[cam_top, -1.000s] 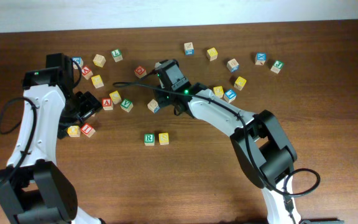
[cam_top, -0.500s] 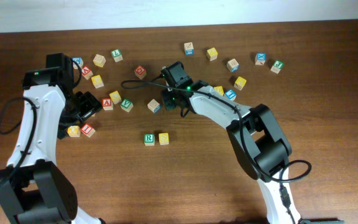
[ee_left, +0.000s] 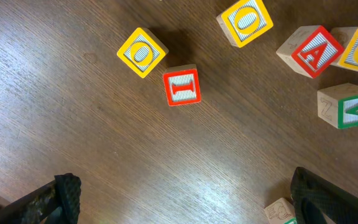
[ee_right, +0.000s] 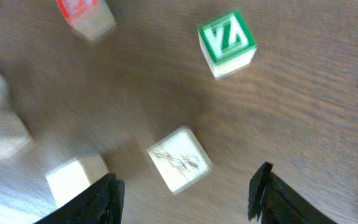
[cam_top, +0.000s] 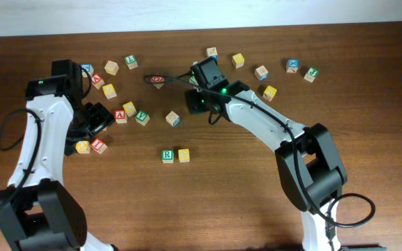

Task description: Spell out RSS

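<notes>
Green-bordered R cube (cam_top: 167,155) touching yellow-faced cube (cam_top: 183,155) on its right, mid-table (cam_top: 222,202) toward the front edge, left gripper (ee_left: 185,186) spread wide, empty, right gripper (ee_right: 186,182) partly open, empty.

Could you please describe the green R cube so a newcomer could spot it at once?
On the wooden table, look below the scattered cubes in the overhead view, where two cubes sit side by side, apart from the rest. The R cube is the one nearer the left arm; its face has a green border and letter, whereas the neighbouring cube is yellow.
</notes>
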